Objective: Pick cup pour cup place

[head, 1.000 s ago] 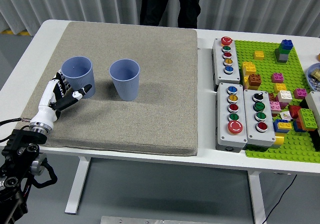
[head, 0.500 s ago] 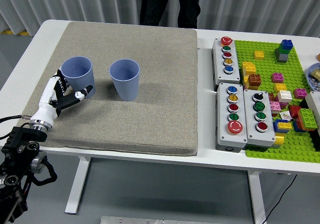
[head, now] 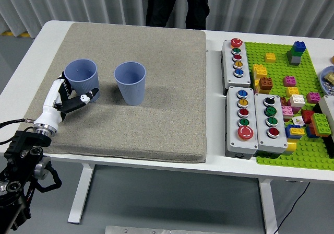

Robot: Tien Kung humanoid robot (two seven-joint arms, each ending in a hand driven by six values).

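While the left robot hand [head: 70, 99] sits low at the near-left of the grey felt mat [head: 156, 88], its fingers are spread and relaxed, holding nothing, thumb tip just beside the base of the left blue ribbed plastic cup [head: 81, 80]; actual contact can't be told. Right robot hand is out of view. That left cup stands upright at the mat's left, and a second blue ribbed plastic cup [head: 130, 82] stands upright just to its right, apart from it. Contents of either cup can't be seen.

Judgement: cups look thin-walled, light, a bit flexible, smooth outside with ribs for some grip; squeezing hard would likely dent them, and a nudge at the base could tip or slide one on the mat. Best hold looks like a wrap round the mid-wall, thumb opposite fingers, below the rim.

Further right on the white surface [head: 219, 163]: grey button boxes [head: 255, 120] and a green building-brick baseplate with coloured bricks [head: 292, 61]. A person in dark clothing [head: 177, 4] stands at the far side, hands not shown.
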